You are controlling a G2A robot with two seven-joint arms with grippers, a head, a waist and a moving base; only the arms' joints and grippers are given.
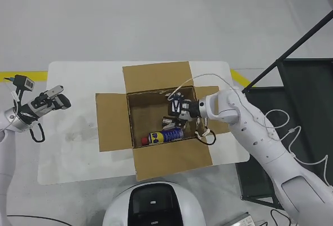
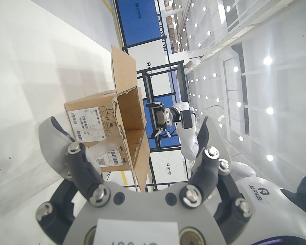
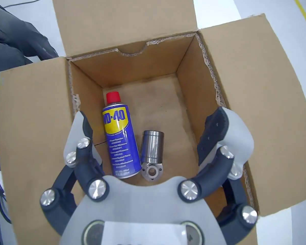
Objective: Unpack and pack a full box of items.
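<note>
"While the right arm sits over the box, how do its fingers stand?"

"Spread wide, nothing between them. On my feed the right gripper (image 3: 149, 119) hangs over the opening of the box (image 3: 142, 59); from above I see the right gripper (image 1: 178, 108) over the far right part of the interior. I cannot tell whether the tips are below the rim."

"Box condition?"

"Cardboard, upright near the middle of the table (image 1: 76, 147), all four flaps folded outward. The box (image 1: 113, 121) shows bare floor inside around two items."

"Identify the items."

"Item one: a spray can (image 3: 121, 138), blue and yellow with a red cap, lying on its side on the floor of the box. From above, the spray can (image 1: 165, 136) lies along the wall nearest the robot, cap toward the robot's left. Item two: a metal cylinder (image 3: 153, 149) with a flange at one end, lying on its side just beside the can. I cannot tell whether they touch."

"Left arm?"

"The left gripper (image 1: 58, 97) is over the left edge of the table, well apart from the box. Its fingers are spread and hold nothing. Past the left gripper (image 2: 128, 123) I see the labelled side of the box (image 2: 91, 110), and beyond it the right gripper (image 2: 159, 122)."
</note>
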